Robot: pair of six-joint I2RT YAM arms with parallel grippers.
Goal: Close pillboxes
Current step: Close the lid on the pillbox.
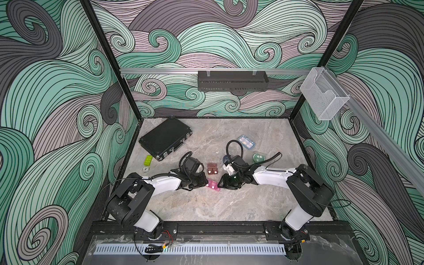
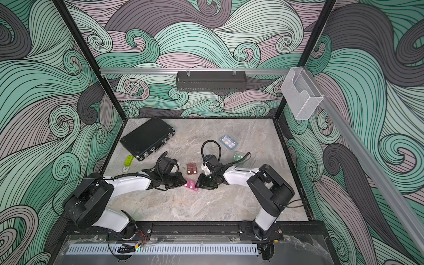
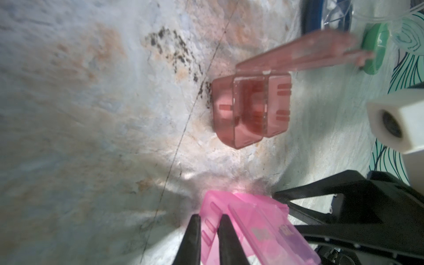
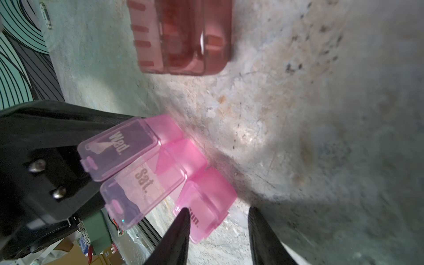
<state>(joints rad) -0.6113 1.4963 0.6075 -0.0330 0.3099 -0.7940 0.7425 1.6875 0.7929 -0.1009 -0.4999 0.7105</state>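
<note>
The pink pillbox (image 1: 212, 185) lies on the table between my two grippers. Its "Wed." lid (image 4: 119, 149) and "Sat." lid (image 4: 142, 190) stand raised, while the "Sun." lid (image 4: 204, 206) is down. My left gripper (image 3: 210, 227) is shut on the strip's end wall. My right gripper (image 4: 219, 218) is open at the other end, one fingertip (image 4: 182, 218) on the "Sun." lid. Just behind, the brown pillbox (image 1: 212, 170) sits with its lid (image 3: 298, 50) up. Farther back lie the dark-blue round pillbox (image 1: 226, 158), the green round pillbox (image 1: 259, 157) and the light-blue pillbox (image 1: 246, 142).
A large black latched case (image 1: 165, 137) lies at the back left. Near it are a lime-green brick (image 1: 148, 160) and a small white disc (image 1: 145, 169). A black tray (image 1: 231, 80) hangs on the back wall, a clear holder (image 1: 323, 94) on the right wall.
</note>
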